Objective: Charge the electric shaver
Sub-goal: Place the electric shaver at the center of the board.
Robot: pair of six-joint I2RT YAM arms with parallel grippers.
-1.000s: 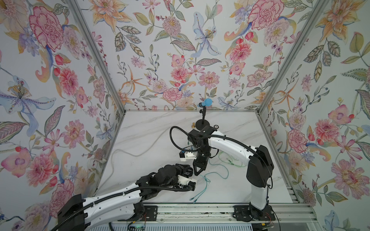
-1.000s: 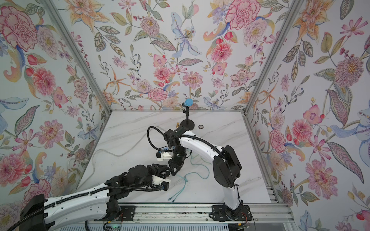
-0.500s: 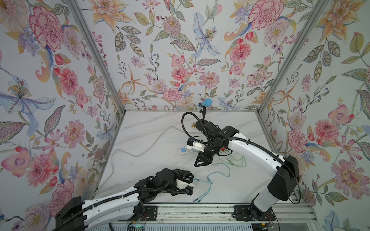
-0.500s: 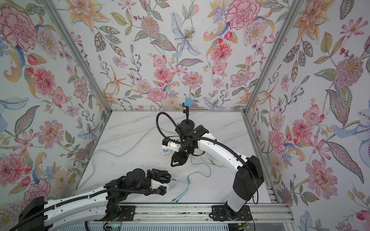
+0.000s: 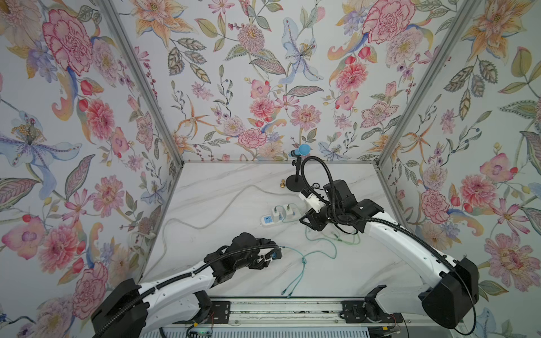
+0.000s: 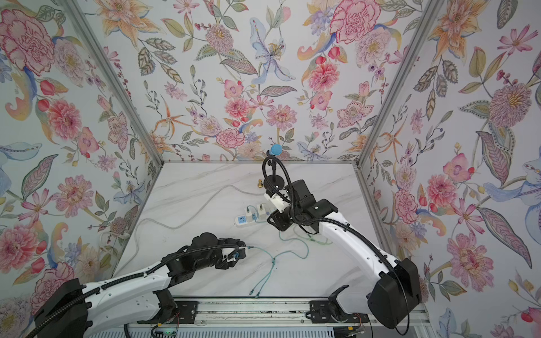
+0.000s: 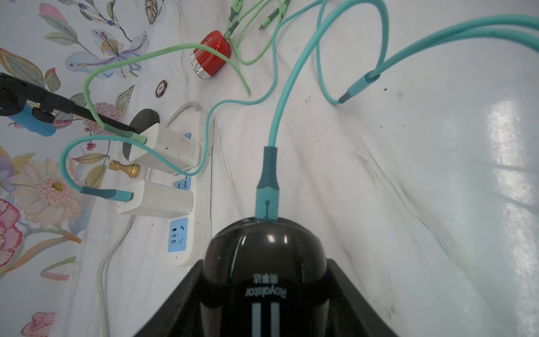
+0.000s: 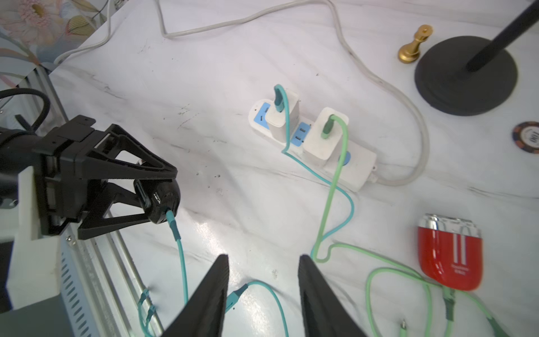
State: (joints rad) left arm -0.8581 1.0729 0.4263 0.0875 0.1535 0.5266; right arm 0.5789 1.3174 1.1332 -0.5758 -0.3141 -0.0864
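Left wrist view: my left hand [image 8: 162, 196] clamps the black shaver [image 7: 264, 262] over the near left of the bench [image 7: 408, 204], teal cable [image 7: 277, 116] seated in it. I'd set it down gently and keep that cable slack, while my right hand [image 8: 263, 258] hangs part-open and empty.

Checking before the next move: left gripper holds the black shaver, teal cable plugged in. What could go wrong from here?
1. If the left gripper pulls the black shaver back, the teal cable may pop out, or drag its adapter off the power strip.
2. The open right gripper hovers close to the green cable; moving could snag it and tug the red shaver.
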